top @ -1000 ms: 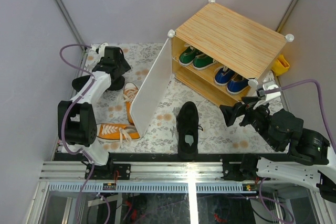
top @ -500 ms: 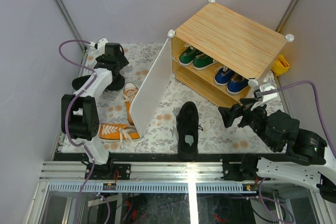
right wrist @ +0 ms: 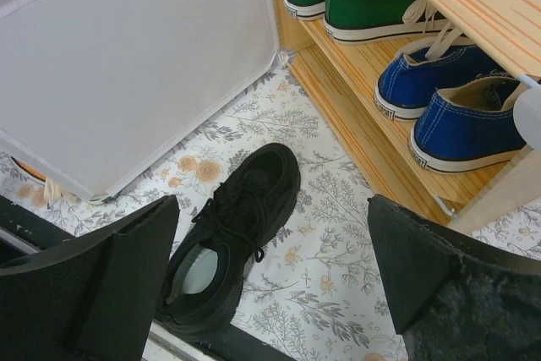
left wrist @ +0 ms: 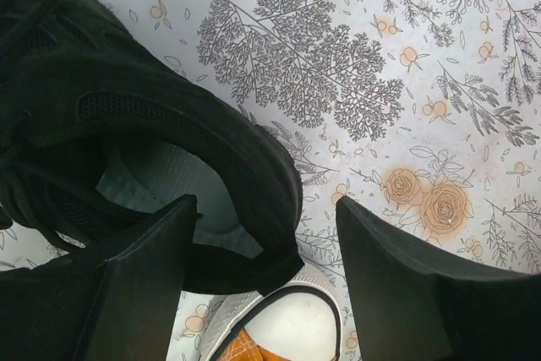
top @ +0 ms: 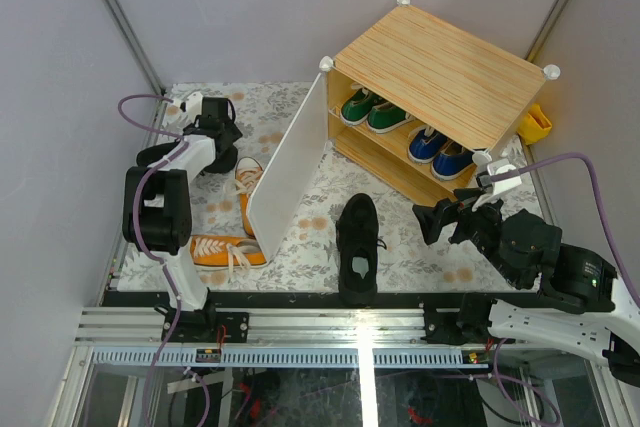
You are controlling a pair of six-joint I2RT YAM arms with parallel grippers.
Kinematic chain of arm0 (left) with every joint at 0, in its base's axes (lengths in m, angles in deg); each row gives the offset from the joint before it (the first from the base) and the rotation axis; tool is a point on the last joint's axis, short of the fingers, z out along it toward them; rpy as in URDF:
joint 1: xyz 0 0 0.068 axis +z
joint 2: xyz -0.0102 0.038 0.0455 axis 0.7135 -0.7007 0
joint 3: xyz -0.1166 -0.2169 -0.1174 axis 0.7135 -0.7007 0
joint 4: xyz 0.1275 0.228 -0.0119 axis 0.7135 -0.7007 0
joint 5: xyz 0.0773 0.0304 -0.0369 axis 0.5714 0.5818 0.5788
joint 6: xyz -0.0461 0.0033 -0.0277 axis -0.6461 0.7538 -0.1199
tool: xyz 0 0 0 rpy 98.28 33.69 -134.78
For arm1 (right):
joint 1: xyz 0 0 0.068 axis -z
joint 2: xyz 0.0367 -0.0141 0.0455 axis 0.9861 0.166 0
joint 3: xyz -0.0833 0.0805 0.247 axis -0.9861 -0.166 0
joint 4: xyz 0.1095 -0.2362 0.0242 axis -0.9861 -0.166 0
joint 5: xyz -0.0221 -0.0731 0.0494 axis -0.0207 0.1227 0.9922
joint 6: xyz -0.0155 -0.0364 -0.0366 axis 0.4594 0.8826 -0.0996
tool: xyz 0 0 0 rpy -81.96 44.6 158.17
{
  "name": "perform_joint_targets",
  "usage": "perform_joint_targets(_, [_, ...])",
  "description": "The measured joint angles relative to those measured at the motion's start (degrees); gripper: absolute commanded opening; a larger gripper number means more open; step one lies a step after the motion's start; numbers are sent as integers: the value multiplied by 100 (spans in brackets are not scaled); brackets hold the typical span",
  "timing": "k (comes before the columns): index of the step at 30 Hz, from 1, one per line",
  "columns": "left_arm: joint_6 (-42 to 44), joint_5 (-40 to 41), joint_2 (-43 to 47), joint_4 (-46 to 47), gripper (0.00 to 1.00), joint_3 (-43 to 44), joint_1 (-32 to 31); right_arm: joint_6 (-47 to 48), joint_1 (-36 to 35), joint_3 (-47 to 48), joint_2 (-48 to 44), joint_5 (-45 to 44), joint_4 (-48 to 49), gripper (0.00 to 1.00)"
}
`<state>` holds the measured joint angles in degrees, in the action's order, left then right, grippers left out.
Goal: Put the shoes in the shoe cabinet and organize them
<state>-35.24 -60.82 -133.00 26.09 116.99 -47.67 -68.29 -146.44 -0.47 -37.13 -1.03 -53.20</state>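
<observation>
The shoe cabinet [top: 440, 67] stands at the back right, its white door [top: 290, 162] swung open. Green shoes [top: 372, 112] and blue shoes sit on the upper shelf. One black shoe [top: 357, 242] lies on the mat in front. A second black shoe [top: 158, 157] lies at the far left. My left gripper [left wrist: 266, 276] is open, its jaws on either side of that black shoe's [left wrist: 127, 107] heel wall. Two orange shoes [top: 247, 187] [top: 225, 250] lie left of the door. My right gripper [top: 450, 215] is open and empty above the mat.
An orange shoe's toe cap [left wrist: 283, 327] touches the left black shoe's heel. A yellow object [top: 535, 125] sits behind the cabinet's right side. The open door splits the floral mat [top: 300, 107]. In the right wrist view the front black shoe [right wrist: 237, 226] lies near the mat's front rail.
My left arm has swung in and the left gripper has shifted slightly towards the left black shoe. My right gripper has edged a little left.
</observation>
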Motion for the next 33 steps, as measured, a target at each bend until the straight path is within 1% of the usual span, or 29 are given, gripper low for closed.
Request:
perform_joint_targets(1, [-44, 0, 50, 74, 59, -111, 0, -2, 0, -11, -9, 2, 0, 99])
perform_joint_targets(3, [-109, -11, 98, 144, 38, -221, 2, -13, 0, -13, -22, 2, 0, 99])
perform_joint_targets(5, [-151, 11, 63, 184, 21, -219, 20, -26, 0, -13, -35, 2, -2, 99])
perform_joint_targets(8, [-173, -72, -9, 225, 1, -131, 42, -72, 0, -15, -70, 4, -11, 99])
perform_joint_targets(13, [-144, -122, 31, 81, 0, -63, 37, -151, 0, -55, -321, -11, -35, 99])
perform_joint_targets(17, [-35, -125, 341, -511, 0, 107, 37, -168, 0, -55, -398, -24, -35, 99])
perform_joint_targets(21, [122, -76, 1198, -1163, 0, 525, 33, -168, 0, -52, -332, -26, -44, 99])
perform_joint_targets(27, [474, -55, 2771, -1305, 0, 1475, 15, -179, 0, -52, -225, -24, -39, 99])
perform_joint_targets(30, [643, -343, 3399, -1161, 0, 1904, 4, -195, 0, -52, -216, -26, -31, 99])
perform_joint_targets(33, [686, -1095, 3884, -964, 0, 2107, -7, -197, 0, -52, -184, -35, -4, 99])
